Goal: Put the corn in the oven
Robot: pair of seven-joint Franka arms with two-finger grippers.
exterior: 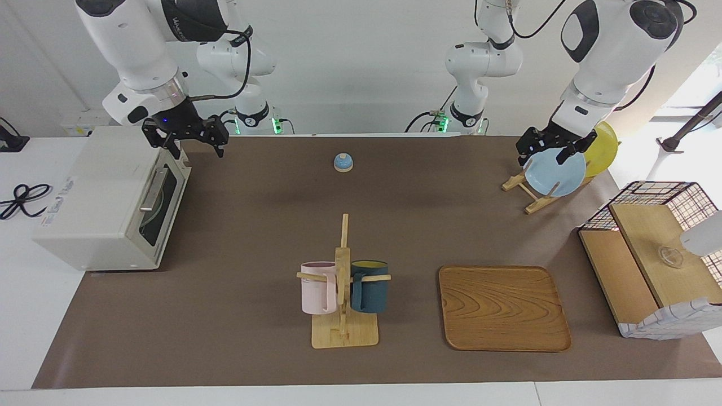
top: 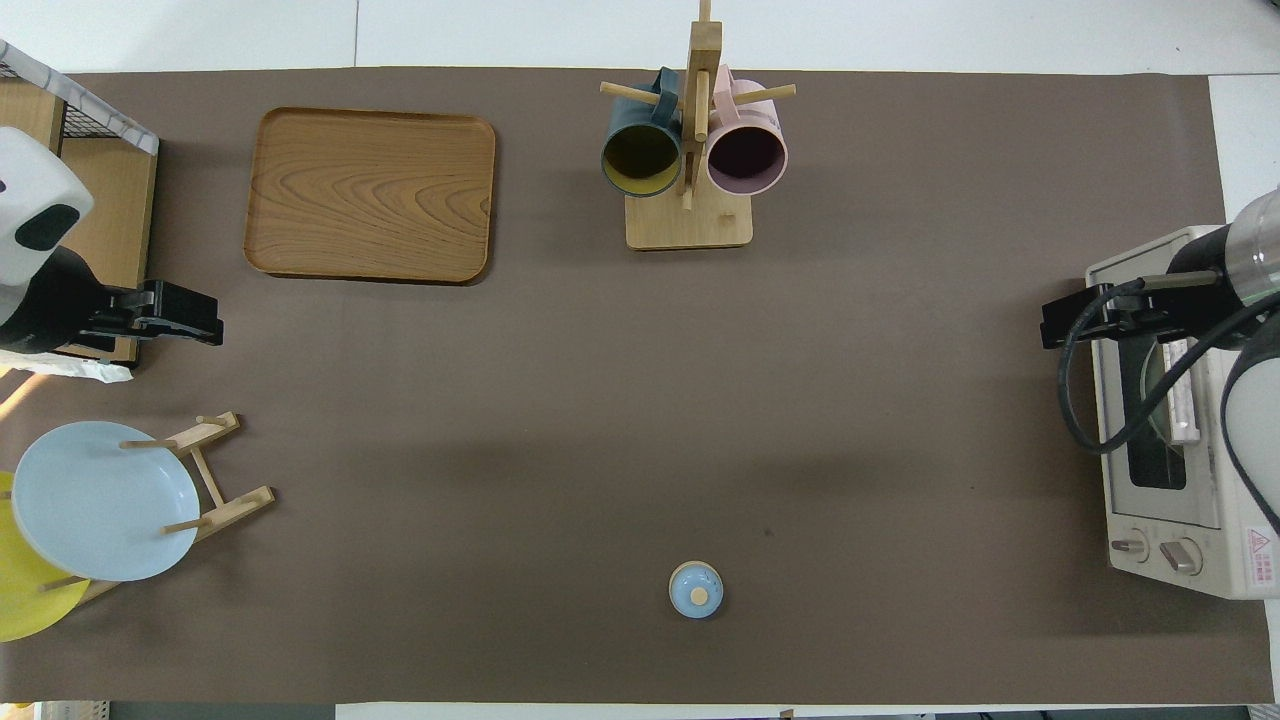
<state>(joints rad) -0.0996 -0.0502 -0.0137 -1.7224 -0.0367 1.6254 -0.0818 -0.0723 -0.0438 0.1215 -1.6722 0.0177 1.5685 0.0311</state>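
The oven [exterior: 101, 197] is an off-white box at the right arm's end of the table [top: 1170, 500], its glass door shut with the silver handle [exterior: 153, 189] facing the table's middle. A pale round shape shows dimly through the glass. The corn is out of view. My right gripper [exterior: 193, 148] hangs open and empty high by the oven's door. My left gripper [exterior: 544, 158] waits open and empty high beside the basket box.
A plate rack [exterior: 530, 194] holds a light blue plate [exterior: 555, 172] and a yellow plate [exterior: 602, 148]. A mug stand [exterior: 343, 332] carries a pink and a dark teal mug. A wooden tray [exterior: 503, 307], a wire-and-wood basket box [exterior: 654, 259] and a small blue domed lid [exterior: 343, 162] also stand on the mat.
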